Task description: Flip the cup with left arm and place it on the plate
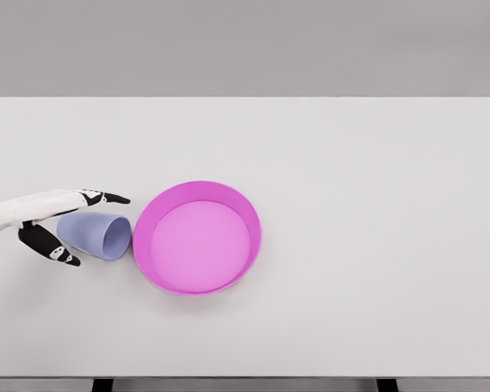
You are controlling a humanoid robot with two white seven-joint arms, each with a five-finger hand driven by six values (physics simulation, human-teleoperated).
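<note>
A pale blue cup (98,234) lies on its side on the white table, its open mouth facing right toward the plate. The magenta plate (247,214), round with a raised rim, sits just right of the cup, nearly touching it. My left hand (73,229) comes in from the left edge and brackets the cup's base: the upper fingers (106,198) stretch over the cup's far side, the thumb (57,251) reaches below its near side. The fingers are spread around the cup and I see no firm closure on it. The right arm is not visible.
The white table (351,163) spans nearly the whole view, with its far edge near the top and its front edge at the bottom. Only the cup and the plate stand on it.
</note>
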